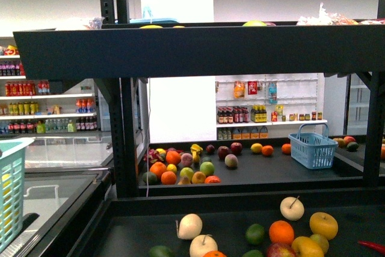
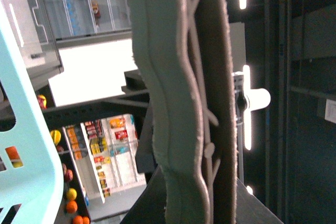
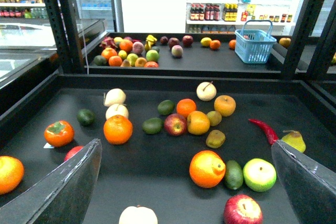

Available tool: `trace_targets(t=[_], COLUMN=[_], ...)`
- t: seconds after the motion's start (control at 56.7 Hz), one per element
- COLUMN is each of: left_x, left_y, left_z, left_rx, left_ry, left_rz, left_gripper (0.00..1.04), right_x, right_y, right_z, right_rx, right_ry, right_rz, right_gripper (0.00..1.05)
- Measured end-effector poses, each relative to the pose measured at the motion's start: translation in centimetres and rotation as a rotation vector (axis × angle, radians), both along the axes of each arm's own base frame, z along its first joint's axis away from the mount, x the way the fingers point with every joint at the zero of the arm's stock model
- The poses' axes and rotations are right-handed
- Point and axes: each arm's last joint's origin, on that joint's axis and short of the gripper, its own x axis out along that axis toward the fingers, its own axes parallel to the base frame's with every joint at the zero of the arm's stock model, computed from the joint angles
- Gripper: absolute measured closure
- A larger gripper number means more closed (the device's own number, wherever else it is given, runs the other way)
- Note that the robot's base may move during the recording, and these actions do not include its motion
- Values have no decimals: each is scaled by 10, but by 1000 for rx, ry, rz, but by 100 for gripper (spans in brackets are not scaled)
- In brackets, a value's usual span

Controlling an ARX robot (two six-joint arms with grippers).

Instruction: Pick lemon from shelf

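Two right gripper (image 3: 184, 182) fingers spread wide above open shelf (image 3: 157, 182) tray, left gripper holding teal basket's handle, lemon unidentified

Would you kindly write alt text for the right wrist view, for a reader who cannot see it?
The open right pincer hangs over the shelf, a dark tray scattered with fruit: oranges, green limes, pale apples, a red chili and a pear. Behind, a second tray holds more fruit and a blue basket.

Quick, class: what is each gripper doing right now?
Left gripper: closed, holding the teal basket's handle.
Right gripper: open, empty, above the fruit tray.
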Motion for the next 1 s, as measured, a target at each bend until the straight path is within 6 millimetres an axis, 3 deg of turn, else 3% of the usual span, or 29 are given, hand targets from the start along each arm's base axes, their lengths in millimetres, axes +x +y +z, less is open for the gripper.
trace_targets(t=[0.229, 0.405, 1.005], left_x=[5, 17, 41], left_y=[22, 29, 26], left_z=[-27, -27, -53], left_rx=[-12, 4, 38], left_ry=[26, -13, 70], left_rz=[-15, -35, -66], left_gripper=[97, 97, 97], right_x=[0, 0, 0], right_y=[0, 0, 0], right_z=[0, 0, 0], right_rx=[0, 0, 0], right_ry=[0, 0, 0], right_rz=[0, 0, 1], right_gripper=[7, 7, 7])
